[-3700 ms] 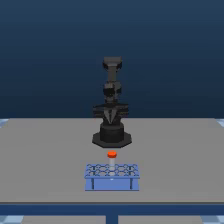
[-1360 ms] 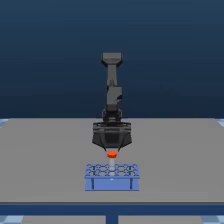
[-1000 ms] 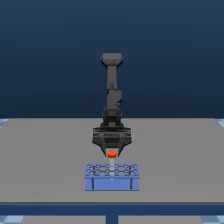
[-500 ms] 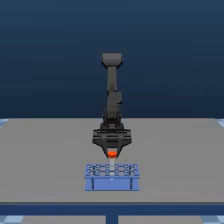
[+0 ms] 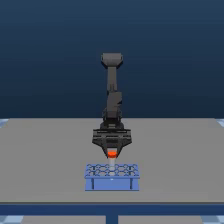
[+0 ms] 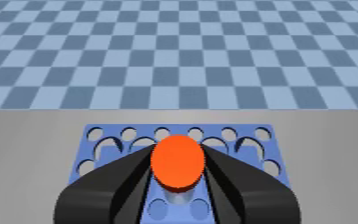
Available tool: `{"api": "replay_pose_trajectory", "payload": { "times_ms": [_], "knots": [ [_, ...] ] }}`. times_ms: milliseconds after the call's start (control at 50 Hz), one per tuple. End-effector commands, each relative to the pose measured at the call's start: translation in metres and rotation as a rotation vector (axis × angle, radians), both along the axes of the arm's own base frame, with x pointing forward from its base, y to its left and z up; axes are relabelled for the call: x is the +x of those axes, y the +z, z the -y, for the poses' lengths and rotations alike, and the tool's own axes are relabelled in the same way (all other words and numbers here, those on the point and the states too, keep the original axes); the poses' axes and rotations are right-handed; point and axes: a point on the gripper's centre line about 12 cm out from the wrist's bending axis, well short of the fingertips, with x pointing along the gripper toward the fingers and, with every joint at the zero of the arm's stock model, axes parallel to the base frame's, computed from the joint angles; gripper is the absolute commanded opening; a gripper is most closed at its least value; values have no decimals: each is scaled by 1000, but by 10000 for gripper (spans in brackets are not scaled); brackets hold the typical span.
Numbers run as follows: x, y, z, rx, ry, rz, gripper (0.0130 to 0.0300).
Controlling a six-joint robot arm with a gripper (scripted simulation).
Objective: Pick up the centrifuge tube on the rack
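The light-blue rack (image 5: 112, 177) stands on the grey table in front of the arm's base, and its rows of round holes (image 6: 246, 145) show in the wrist view. The centrifuge tube stands upright in the rack; its orange-red cap (image 5: 112, 152) (image 6: 177, 161) is visible, the pale body showing below it. My gripper (image 5: 112, 154) (image 6: 177, 172) hangs straight over the rack. Its dark fingers (image 6: 113, 180) press against the cap from both sides, so it is shut on the tube.
The grey table (image 5: 45, 160) stretches wide on both sides of the rack. A blue checkered floor (image 6: 179, 50) lies beyond the table's edge in the wrist view. The arm's base (image 5: 112, 125) stands just behind the rack.
The gripper has come down from above the rack until its fingers flank the orange-red cap. The fingers have drawn in against the cap. The rack has not moved.
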Motion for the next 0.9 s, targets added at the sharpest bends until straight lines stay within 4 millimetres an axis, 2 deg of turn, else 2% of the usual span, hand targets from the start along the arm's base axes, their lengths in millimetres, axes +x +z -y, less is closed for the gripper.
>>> {"api": "replay_pose_trajectory", "payload": {
  "times_ms": [20, 200, 560, 900],
  "knots": [
    [0, 3, 0, 0, 0, 1, 130],
    [0, 10, 0, 0, 0, 1, 130],
    [0, 36, 0, 0, 0, 1, 130],
    [0, 43, 0, 0, 0, 1, 130]
  ]
}}
